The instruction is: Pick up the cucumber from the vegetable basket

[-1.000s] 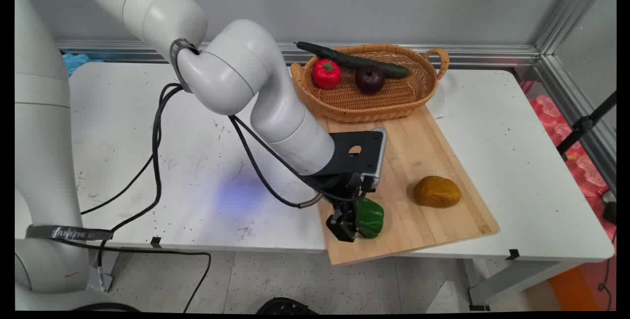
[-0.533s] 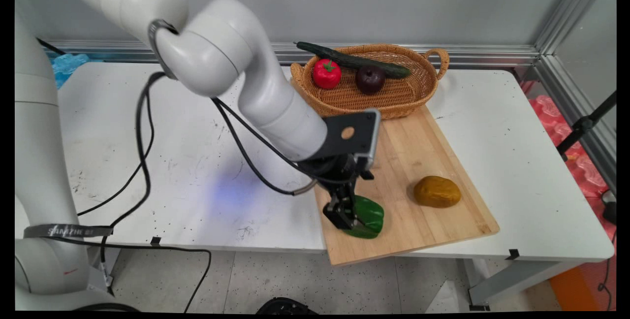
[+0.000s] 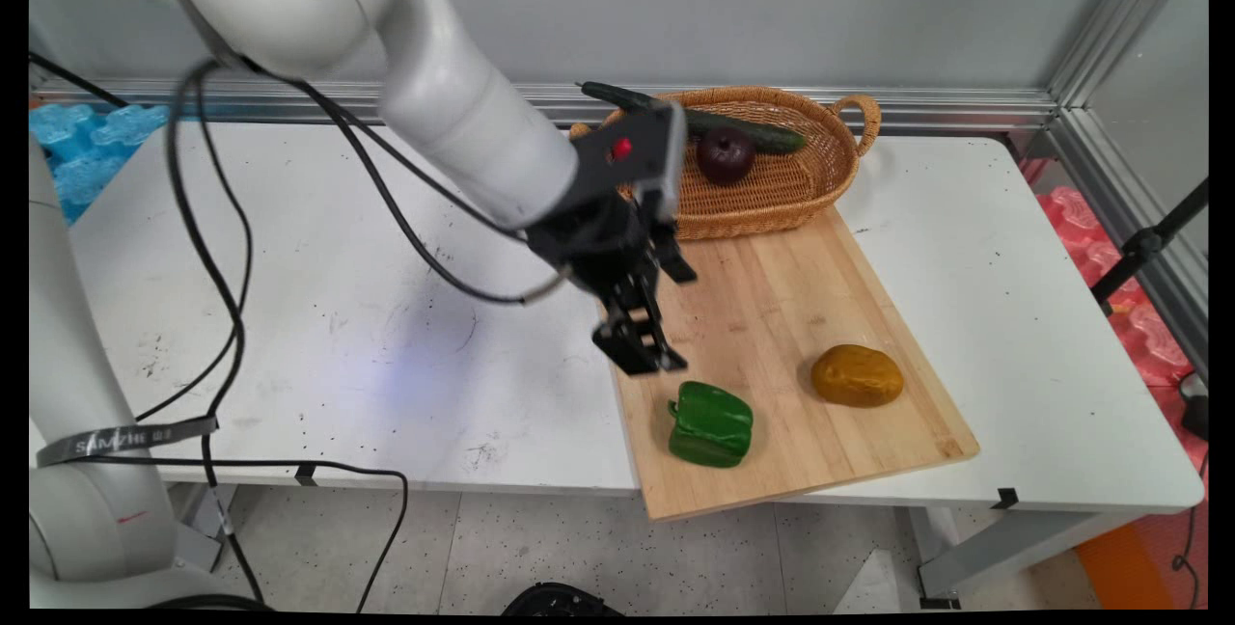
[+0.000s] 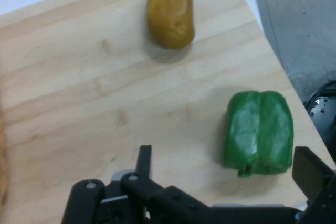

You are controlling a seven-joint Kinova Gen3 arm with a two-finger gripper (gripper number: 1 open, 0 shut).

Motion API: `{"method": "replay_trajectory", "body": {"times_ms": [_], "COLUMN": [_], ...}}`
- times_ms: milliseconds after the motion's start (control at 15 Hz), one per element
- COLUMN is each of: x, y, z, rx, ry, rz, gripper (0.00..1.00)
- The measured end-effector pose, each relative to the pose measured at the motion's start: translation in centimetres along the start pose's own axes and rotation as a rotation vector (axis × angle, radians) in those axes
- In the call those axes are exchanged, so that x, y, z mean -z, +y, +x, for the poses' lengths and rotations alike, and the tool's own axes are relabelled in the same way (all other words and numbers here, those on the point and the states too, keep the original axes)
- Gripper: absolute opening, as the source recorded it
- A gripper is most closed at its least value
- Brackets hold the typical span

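Main view: your gripper [image 3: 642, 355] hangs in the air over the near-left part of the wooden cutting board [image 3: 820, 297], clear of everything. Fingers look parted and hold nothing. The green bell pepper [image 3: 712, 424] lies on the board just below and to the right of the fingertips, not touching them, close to the board's near edge. The brown potato [image 3: 857, 375] sits on the same board to the pepper's right, apart from it. At the board's far end you have the wicker basket [image 3: 772, 196]; in it a dark plum [image 3: 726, 154] and a long cucumber [image 3: 753, 131] that lies across the back rim with one end sticking out to the left. The hand's black mount covers the basket's left part, with a red spot at its hole; what it belongs to you can't tell from here. White table [image 3: 289, 249] under all of it; black cables [image 3: 207, 249] hang from the arm on the left.

Hand view: the jaws stand wide apart, empty. One finger [image 4: 144, 162] rises left of centre, the other [image 4: 311, 171] at the right edge. The pepper [image 4: 258, 132] lies on its side between them, nearer the right finger, with no contact visible. The potato [image 4: 169, 10] is up near the top of the picture, well apart from the pepper. The board [image 4: 79, 103] fills most of the picture.
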Motion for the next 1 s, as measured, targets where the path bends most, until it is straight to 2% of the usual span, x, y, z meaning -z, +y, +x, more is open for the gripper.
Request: {"method": "replay_trajectory", "body": {"times_ms": [600, 1000], "x": [7.5, 11.4], "y": [-4.5, -8.5], "z": [-3.1, -5.6], "rx": [0.161, 0.282], "ry": [0.008, 0.012], "rz": [0.088, 0.175], "gripper": [1.0, 1.0]}}
